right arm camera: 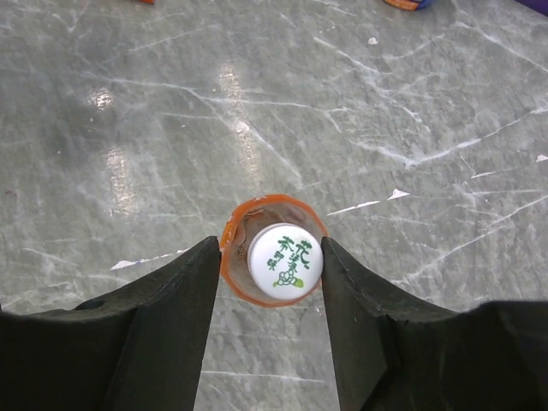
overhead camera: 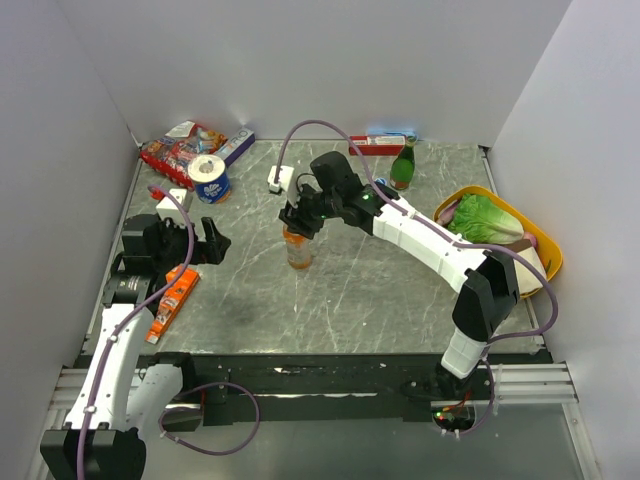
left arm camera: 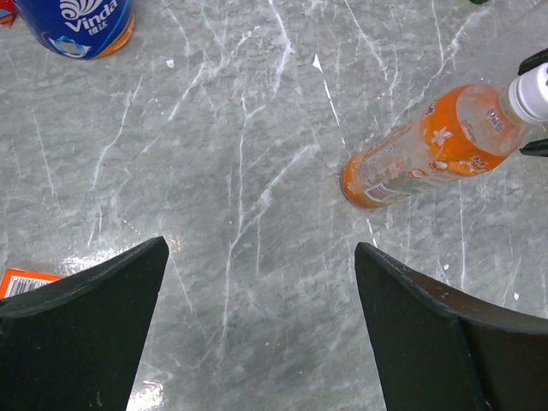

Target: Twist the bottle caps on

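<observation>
Down at the near edge of the counter (overhead camera: 400, 300) the two arms are bolted. From above, the left gripper (overhead camera: 212, 240) hangs off to the side, spread wide and empty, probably to leave the other arm room. Over the middle of the counter the right gripper (overhead camera: 300, 218) sits directly above the bottle (overhead camera: 297, 252), which stands upright, long axis vertical, mouth end up. From the left wrist, the bottle (left arm camera: 428, 145) stands well ahead and to the right of the spread fingers, and the white cap (left arm camera: 535, 90) tops it, with a blue Vinda roll (left arm camera: 81, 21) far off. From the right wrist I look straight down the bottle's axis. The white cap (right arm camera: 285, 265) rests on the neck between jaws that stand narrow on either side of it. A sliver of gap shows on one side, so they bracket it rather than clamp it. That placement suits a twist about the upright axis. How tight the cap sits, I cannot tell.
</observation>
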